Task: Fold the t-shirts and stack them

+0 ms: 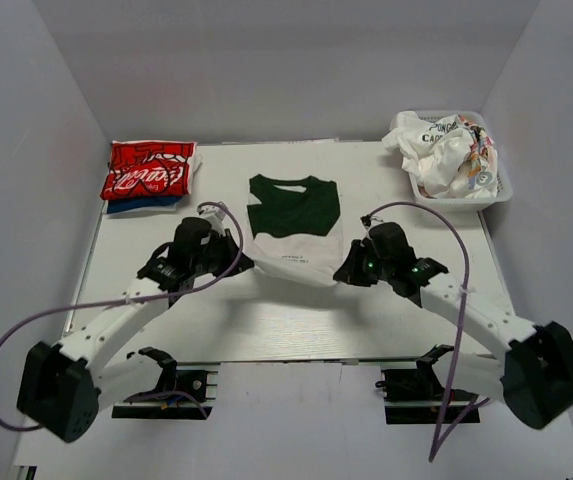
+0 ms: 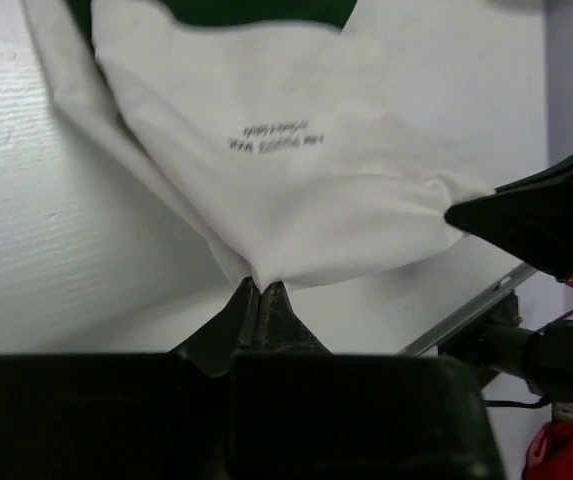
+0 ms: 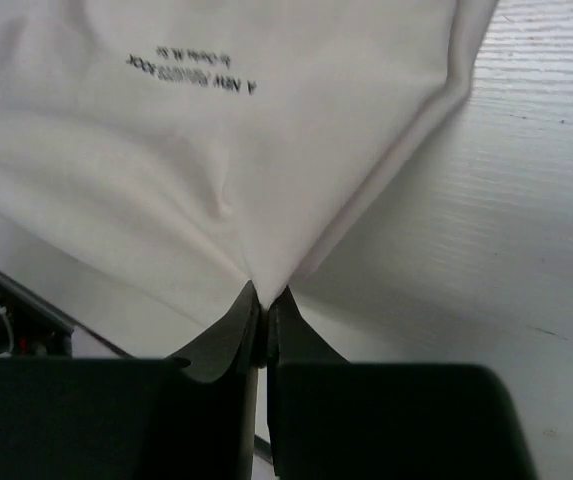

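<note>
The off-white t-shirt (image 1: 292, 254) is partly green.

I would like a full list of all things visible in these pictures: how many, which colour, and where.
white t-shirt: 1, off-white with small black print, table middle, its far part dark green
red t-shirt: 1, red with white script, folded, far left
blue cloth: 1, dark blue, under the red t-shirt
basket: 1, white, far right
crumpled clothes: count unclear, white with print, in the basket
table: 1, white
left gripper: 1, black, shut on the white t-shirt
right gripper: 1, black, shut on the white t-shirt
</note>
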